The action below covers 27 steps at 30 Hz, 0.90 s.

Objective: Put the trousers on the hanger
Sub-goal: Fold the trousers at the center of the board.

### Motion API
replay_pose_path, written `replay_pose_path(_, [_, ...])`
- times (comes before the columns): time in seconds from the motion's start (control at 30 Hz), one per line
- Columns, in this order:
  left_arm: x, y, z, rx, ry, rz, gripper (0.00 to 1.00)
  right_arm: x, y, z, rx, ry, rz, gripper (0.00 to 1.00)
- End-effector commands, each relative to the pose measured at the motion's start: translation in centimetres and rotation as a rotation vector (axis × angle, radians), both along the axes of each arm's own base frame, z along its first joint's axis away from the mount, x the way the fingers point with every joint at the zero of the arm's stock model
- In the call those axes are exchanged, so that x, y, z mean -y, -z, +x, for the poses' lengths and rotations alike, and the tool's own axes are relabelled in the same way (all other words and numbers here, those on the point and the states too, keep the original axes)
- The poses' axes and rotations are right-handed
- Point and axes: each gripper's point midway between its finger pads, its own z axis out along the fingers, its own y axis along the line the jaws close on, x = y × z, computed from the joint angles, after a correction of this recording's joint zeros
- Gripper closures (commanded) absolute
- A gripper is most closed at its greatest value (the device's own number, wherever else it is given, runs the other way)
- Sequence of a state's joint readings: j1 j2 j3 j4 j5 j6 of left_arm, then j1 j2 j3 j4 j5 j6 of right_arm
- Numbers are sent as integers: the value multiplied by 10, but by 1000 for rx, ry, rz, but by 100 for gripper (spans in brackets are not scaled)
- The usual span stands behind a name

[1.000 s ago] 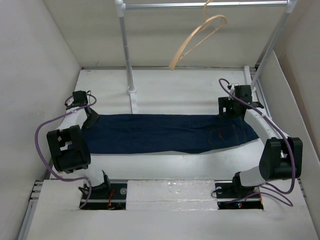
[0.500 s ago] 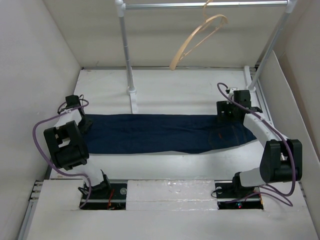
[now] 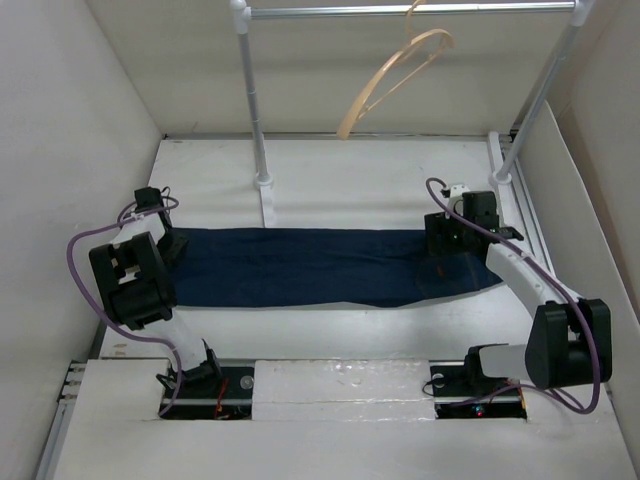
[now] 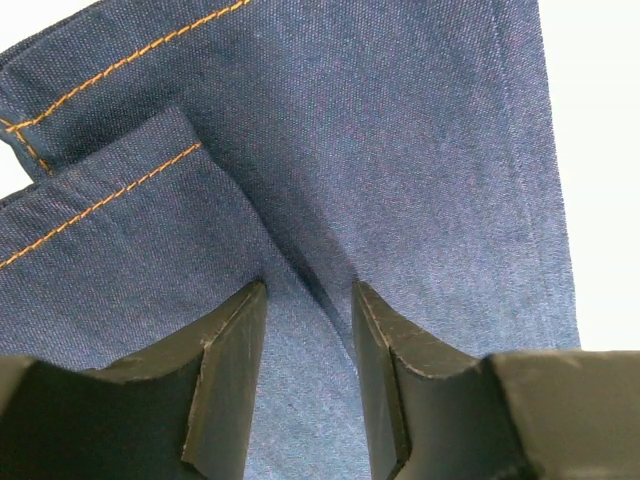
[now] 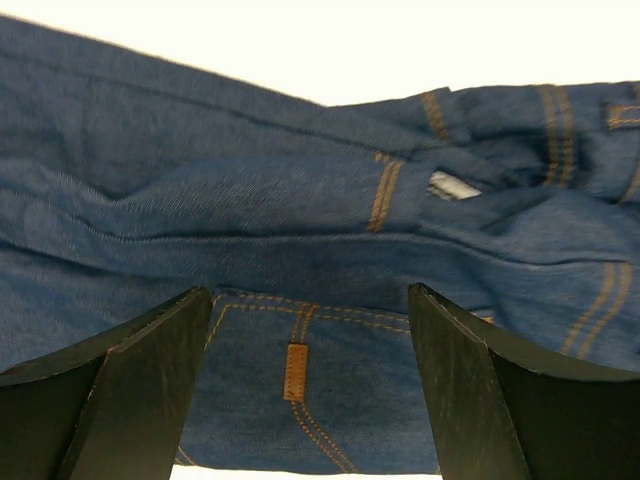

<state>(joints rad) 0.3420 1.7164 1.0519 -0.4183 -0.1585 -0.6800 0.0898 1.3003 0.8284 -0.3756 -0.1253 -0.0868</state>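
The dark blue trousers (image 3: 320, 267) lie flat across the table, with the leg hems on the left and the waist on the right. The pale hanger (image 3: 392, 78) hangs from the rail at the back, well away from both arms. My left gripper (image 3: 165, 243) rests on the hems. In the left wrist view its tips (image 4: 309, 285) press into the trousers (image 4: 350, 150), jaws partly closed astride a leg's edge. Whether they clamp it is unclear. My right gripper (image 3: 446, 238) hovers open over the waist end. Between its fingers (image 5: 310, 290) shows a small tan patch (image 5: 294, 372).
A silver rail (image 3: 410, 11) spans the back on two posts, the left one (image 3: 254, 100) rising just behind the trousers and the right one (image 3: 538, 95) slanting at the far right. White walls close in on both sides. A white foam strip (image 3: 340, 385) lies between the arm bases.
The left gripper has moved down and outward onto the hems, and its jaws have narrowed. The right gripper has slid left over the waist. The waist end of the trousers has stayed in place.
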Motion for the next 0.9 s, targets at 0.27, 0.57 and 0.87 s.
replay_pose_path(0.27, [-7, -7, 13, 26, -23, 16, 100, -7, -11, 6, 58, -55, -11, 16])
replay_pose_path(0.57, [-6, -24, 10, 58, -11, 28, 100, 1, -20, 13, 74, -41, -6, 15])
replay_pose_path(0.87, [-12, -39, 13, 61, -5, 60, 78, -5, -20, 11, 83, -62, 21, 16])
